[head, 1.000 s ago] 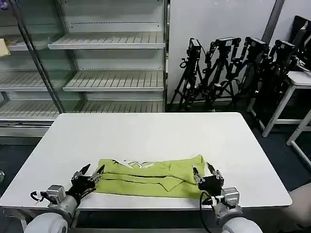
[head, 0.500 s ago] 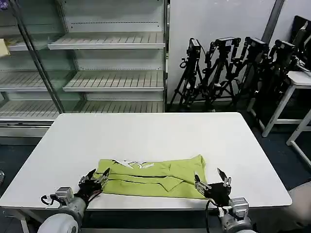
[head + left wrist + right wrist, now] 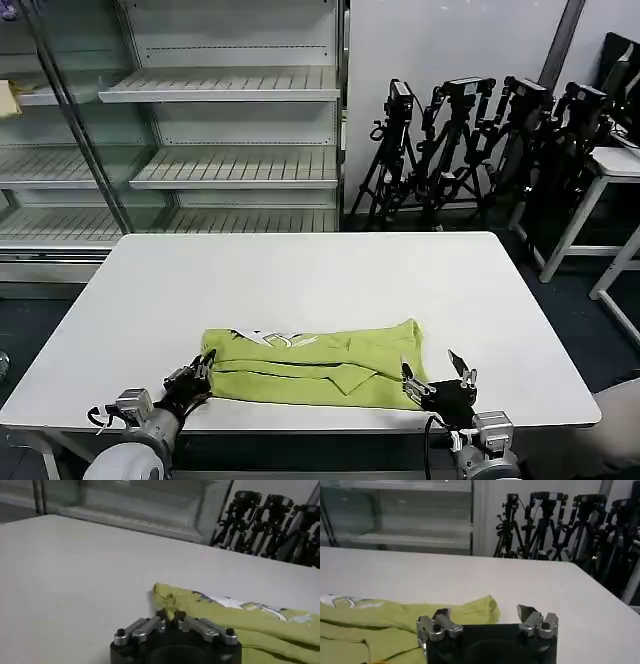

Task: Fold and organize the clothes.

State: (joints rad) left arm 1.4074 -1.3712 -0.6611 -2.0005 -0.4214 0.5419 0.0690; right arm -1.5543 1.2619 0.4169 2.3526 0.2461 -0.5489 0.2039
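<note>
Folded T-shirt [image 3: 315,362] on the white table [image 3: 300,280] near its front edge; left gripper [image 3: 195,378] pinched shut on the shirt's left corner, right gripper [image 3: 438,378] spread open beside its right end

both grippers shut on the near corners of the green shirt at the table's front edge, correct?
Not quite. The left gripper is shut on the T-shirt at its left edge, toward the far left corner, as the left wrist view shows. The right gripper is open, fingers spread at the shirt's near right corner, as the right wrist view shows. Both are at the front edge of the table.
</note>
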